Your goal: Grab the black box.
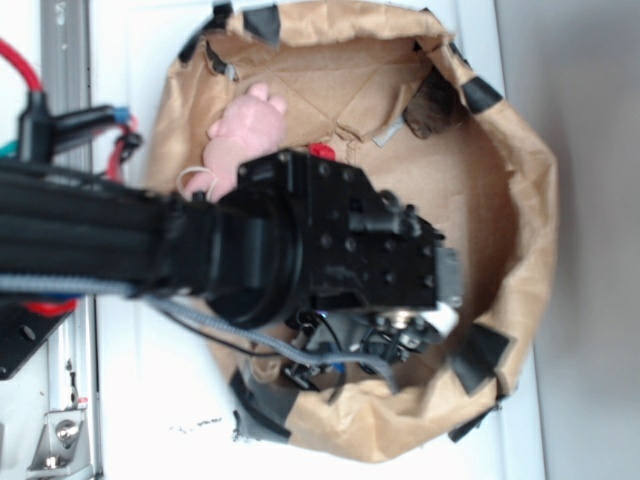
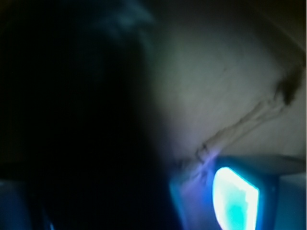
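The matte black gripper (image 1: 440, 325), its jaws open, hangs low inside a crumpled brown paper nest (image 1: 530, 170) beside a pink plush (image 1: 245, 135); the black box isn't visible, and the wrist view is dark blur.

A white tabletop (image 1: 150, 400) fills part of the exterior view, brightly and evenly lit. To its right runs a plain grey surface (image 1: 590, 120), floor or wall, I cannot tell which. Along the left edge stands a metal rail (image 1: 65, 60) with a bracket (image 1: 62, 432) low down. Black specks (image 1: 200, 428) dot the white near the bottom. The wrist view is dark and blurred, with 1 cyan glow (image 2: 235, 196).
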`<state>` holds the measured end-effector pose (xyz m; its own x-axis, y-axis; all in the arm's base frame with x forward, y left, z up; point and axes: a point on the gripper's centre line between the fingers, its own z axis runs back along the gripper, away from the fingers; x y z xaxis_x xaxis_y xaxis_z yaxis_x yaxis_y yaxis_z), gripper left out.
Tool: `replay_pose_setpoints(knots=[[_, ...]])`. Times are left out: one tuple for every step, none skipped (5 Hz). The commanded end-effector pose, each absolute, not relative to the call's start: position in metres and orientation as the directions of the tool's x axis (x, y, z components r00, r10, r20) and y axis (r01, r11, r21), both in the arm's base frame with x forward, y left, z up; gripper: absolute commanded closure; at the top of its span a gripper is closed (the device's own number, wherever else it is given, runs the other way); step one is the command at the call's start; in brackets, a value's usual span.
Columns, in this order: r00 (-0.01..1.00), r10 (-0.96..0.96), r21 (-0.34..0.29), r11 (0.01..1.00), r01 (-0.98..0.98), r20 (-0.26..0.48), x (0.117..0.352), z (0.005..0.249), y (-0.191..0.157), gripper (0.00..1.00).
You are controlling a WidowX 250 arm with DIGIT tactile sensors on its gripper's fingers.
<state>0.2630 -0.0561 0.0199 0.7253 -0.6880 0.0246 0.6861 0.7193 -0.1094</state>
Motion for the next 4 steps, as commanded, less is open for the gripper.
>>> replay_pose_setpoints(knots=[[0.681,-0.733,-0.152,0.671,0.726,0.016,0.245,0.023,-0.066,0.00],[0.716,-0.697,-0.182,0.702,0.689,0.024,0.252,0.024,-0.064,1.00],[0.711,-0.702,-0.187,0.692,0.697,0.048,0.258,0.027,-0.066,1.00],[0.695,-0.713,-0.193,0.672,0.715,0.091,0.262,0.031,-0.071,1.00]])
